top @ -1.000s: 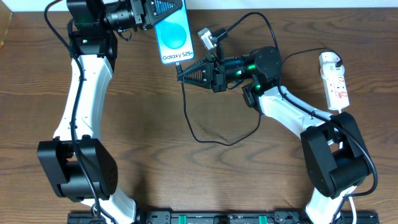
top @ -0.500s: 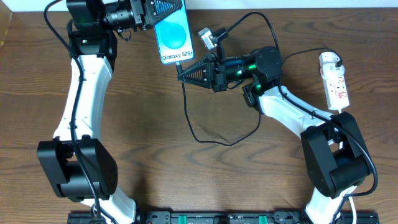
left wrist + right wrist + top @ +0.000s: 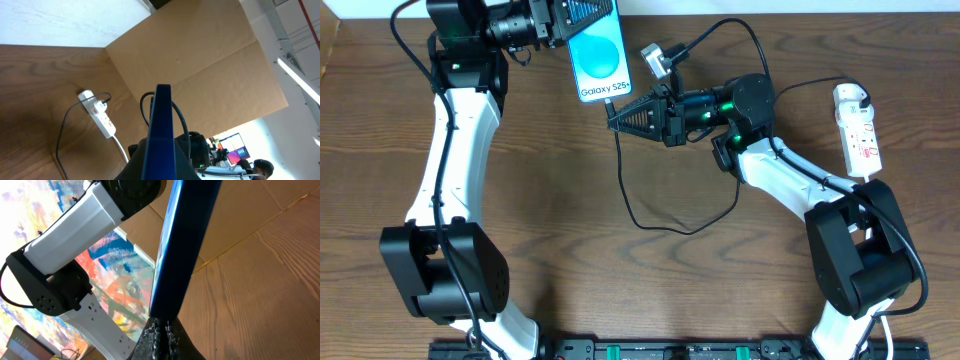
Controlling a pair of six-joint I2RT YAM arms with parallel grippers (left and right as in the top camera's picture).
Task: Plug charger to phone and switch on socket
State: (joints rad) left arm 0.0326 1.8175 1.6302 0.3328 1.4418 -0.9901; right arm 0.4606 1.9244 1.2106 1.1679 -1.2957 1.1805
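Left end effector (image 3: 578, 14) clamped on phone (image 3: 599, 55). Right end effector (image 3: 615, 114) clamped on charger (image 3: 665, 229) tip at phone's lower edge.

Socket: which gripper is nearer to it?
Right. The right gripper, holding the charger at the bottom edge of the phone, is far from the socket; the left gripper, clamping the phone's top end, is even farther.
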